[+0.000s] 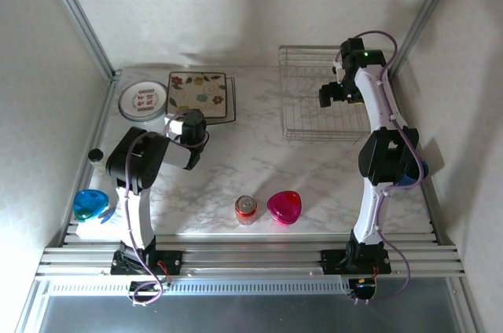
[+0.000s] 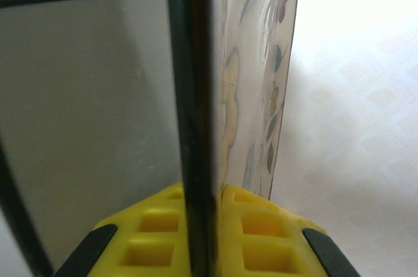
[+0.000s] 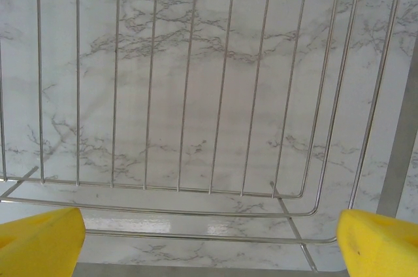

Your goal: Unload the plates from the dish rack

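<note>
While the top view looks down on the marble counter (image 1: 236, 168), the dish rack (image 1: 310, 113) sits at the far right. The right gripper (image 1: 332, 96) hangs over it, and it is wide open. A square plate (image 1: 198, 96) with floral print and a brown rim is held up off the counter at the far left-centre. A second edge peeks out on its right side, so it looks stacked. A round plate (image 1: 143, 101) with a greenish rim lies just beside it on the left. The left gripper (image 1: 185, 119) is at the near edge of the square plate. A red can (image 1: 246, 210) and a pink heart dish (image 1: 284, 207) stand near each other at the front centre, well apart from the plates. A blue item (image 1: 90, 203) lies at the front left.

Left wrist: the left gripper (image 2: 202, 231) is clamped on the square plate (image 2: 258, 94), seen edge-on. Its yellow fingers (image 2: 147, 238) press on either side of the dark rim, and the floral face shows to the right. The dim grey area to the left of the rim can't be identified.

Right wrist: the right gripper (image 3: 209, 251) is spread wide, with one yellow tip in each bottom corner. The wire floor of the dish rack (image 3: 185, 94) lies straight below it. The counter (image 3: 196, 225) shows through the wires.
</note>
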